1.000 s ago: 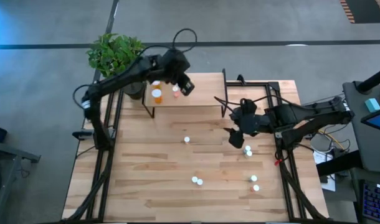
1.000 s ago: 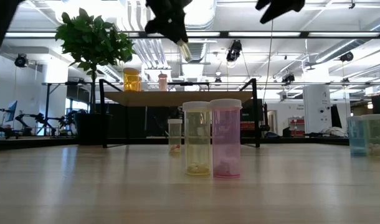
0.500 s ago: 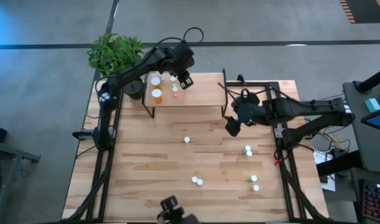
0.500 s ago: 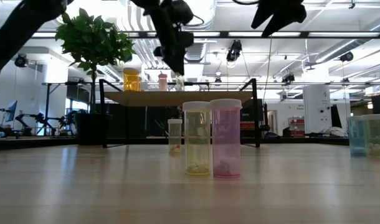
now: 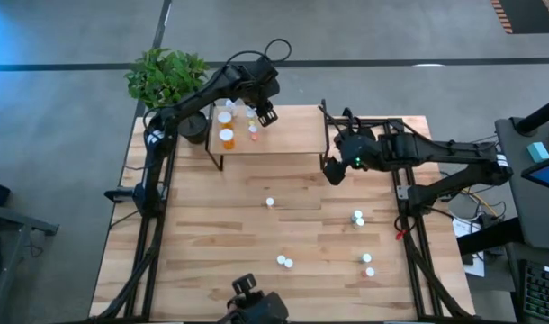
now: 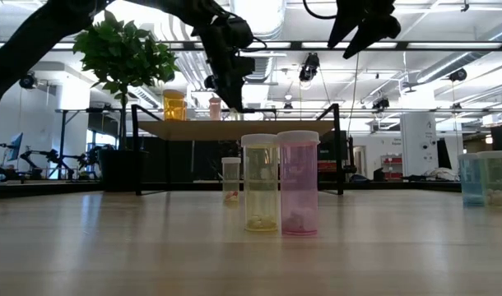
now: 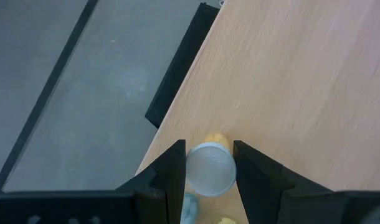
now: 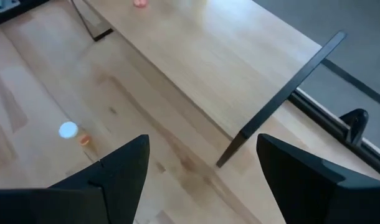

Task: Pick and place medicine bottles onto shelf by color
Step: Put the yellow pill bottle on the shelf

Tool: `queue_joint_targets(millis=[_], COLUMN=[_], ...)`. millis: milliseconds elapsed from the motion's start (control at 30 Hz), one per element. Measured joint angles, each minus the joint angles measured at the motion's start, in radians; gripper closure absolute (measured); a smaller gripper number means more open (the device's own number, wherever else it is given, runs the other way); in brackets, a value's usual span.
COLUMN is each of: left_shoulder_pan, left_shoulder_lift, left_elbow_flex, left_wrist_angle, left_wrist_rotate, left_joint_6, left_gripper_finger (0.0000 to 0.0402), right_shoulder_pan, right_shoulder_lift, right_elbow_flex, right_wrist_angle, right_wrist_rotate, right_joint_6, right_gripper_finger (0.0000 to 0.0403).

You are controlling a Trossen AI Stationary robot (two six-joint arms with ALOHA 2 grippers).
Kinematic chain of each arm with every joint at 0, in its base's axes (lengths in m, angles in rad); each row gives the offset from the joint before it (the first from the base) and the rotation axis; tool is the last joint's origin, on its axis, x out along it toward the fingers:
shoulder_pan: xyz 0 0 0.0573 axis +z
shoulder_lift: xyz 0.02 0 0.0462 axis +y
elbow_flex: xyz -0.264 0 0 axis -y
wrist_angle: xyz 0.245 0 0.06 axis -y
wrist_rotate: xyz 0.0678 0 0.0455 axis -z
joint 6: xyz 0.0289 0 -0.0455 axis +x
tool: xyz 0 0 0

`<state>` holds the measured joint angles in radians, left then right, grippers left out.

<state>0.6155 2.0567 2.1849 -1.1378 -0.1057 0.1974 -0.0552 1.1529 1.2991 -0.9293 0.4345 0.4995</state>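
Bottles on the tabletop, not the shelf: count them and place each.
7. A lone bottle mid-table; a close pair toward the front edge; on the right, another pair and two separate bottles. Some may hide under the right arm.

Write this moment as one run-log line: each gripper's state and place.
left gripper: shut on yellow bottle, over shelf | right gripper: open, empty, above table by shelf's right end

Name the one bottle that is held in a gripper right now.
The yellow bottle, clamped between the left gripper's fingers over the back of the shelf. Every other bottle stands free on the shelf or table, and the right gripper is open and empty.
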Motion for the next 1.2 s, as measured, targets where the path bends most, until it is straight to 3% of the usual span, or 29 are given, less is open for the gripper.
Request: queue_joint_targets(millis=[433, 867, 1133, 1200], left_shoulder_pan=[0.000, 0.000, -0.039, -0.065], left_shoulder_lift=[0.000, -0.002, -0.045, -0.066], left_elbow_flex=[0.000, 0.012, 0.100, 0.106], left_wrist_angle=[0.000, 0.009, 0.014, 0.003], left_wrist_rotate=[0.007, 0.001, -0.001, 0.000], left_joint_6=[0.003, 0.000, -0.034, -0.042], left_gripper_finger=[0.0291, 0.0185, 0.0162, 0.0161], right_shoulder_pan=[-0.065, -0.103, -0.146, -0.145], right_shoulder_lift=[0.001, 0.001, 0.024, 0.037], right_elbow_flex=[0.000, 0.000, 0.000, 0.000], right_wrist_angle=[0.006, 0.030, 0.061, 0.075], right_wrist_rotate=[-0.080, -0.102, -0.103, -0.151], right_joint_6=[-0.075, -0.133, -0.298, -0.308], right_gripper_finger=[0.0115, 0.0115, 0.0115, 0.0115])
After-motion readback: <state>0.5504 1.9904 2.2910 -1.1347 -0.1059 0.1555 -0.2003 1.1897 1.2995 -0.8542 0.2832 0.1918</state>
